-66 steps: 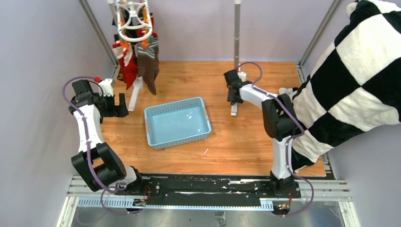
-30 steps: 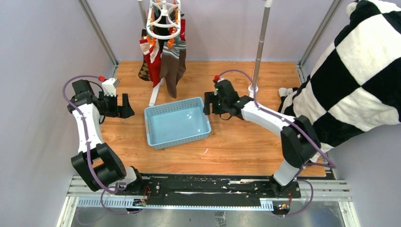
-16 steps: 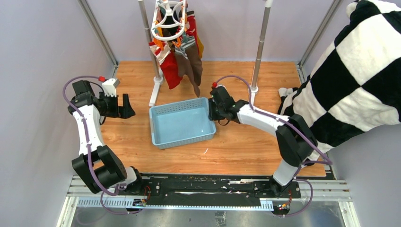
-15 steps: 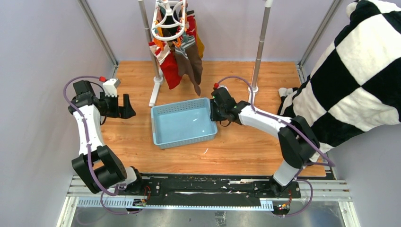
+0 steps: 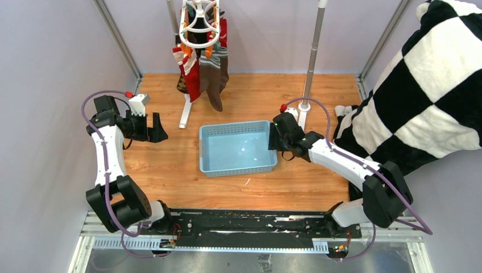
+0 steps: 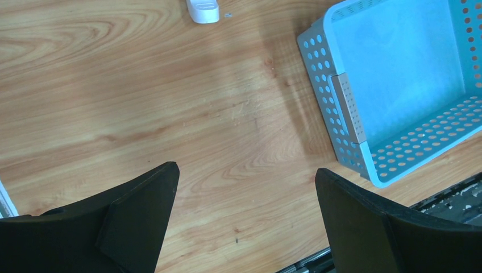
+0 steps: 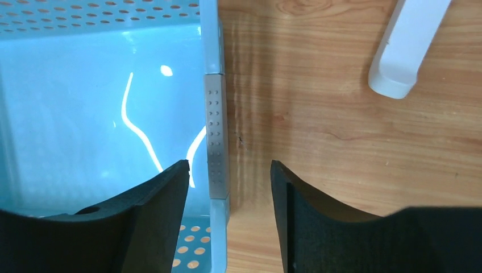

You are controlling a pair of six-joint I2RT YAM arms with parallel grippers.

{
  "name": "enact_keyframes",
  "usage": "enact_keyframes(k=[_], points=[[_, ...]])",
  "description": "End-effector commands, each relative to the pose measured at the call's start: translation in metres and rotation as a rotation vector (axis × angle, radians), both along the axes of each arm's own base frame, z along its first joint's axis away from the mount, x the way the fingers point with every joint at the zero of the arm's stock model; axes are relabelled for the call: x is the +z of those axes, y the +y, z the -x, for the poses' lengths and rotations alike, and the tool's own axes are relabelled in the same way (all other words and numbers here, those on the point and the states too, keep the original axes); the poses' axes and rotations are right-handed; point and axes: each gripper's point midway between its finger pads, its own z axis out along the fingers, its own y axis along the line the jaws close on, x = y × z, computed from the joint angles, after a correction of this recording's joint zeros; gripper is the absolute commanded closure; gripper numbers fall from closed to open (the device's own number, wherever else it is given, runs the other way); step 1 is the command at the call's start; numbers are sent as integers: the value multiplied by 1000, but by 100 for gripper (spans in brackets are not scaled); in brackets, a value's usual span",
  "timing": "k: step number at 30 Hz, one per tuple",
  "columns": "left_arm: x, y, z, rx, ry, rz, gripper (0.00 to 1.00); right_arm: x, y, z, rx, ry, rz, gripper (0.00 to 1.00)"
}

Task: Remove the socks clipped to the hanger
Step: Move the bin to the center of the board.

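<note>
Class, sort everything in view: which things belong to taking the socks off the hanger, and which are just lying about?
Job: socks, hanger, grey rail stand, blue basket (likely drop spot).
Lying about: checkered blanket.

The table [image 5: 170,165] is smooth varnished wood with a faint sheen. The basket [image 5: 237,169] at its centre is pale blue perforated plastic with a glossy floor. At eleven o'clock the hanger [image 5: 198,23] is white plastic and the socks [image 5: 210,79] are soft matt cloth. The blanket [image 5: 432,85] at three o'clock looks fleecy. The right gripper [image 7: 230,168] has matt black fingers [image 7: 150,196].
</note>
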Motion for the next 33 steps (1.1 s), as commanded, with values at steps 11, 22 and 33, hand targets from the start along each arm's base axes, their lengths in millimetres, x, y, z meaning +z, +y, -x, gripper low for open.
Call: enact_keyframes(k=[11,22,33], points=[[21,-15,-3,-1,-32,70,0,167,86,-29,498,-359,-207,16],[17,-22,3,-12,-18,66,0,189,164,-96,752,-463,-203,18],[24,-24,6,-27,-29,56,0,195,188,-144,744,-572,-210,28]])
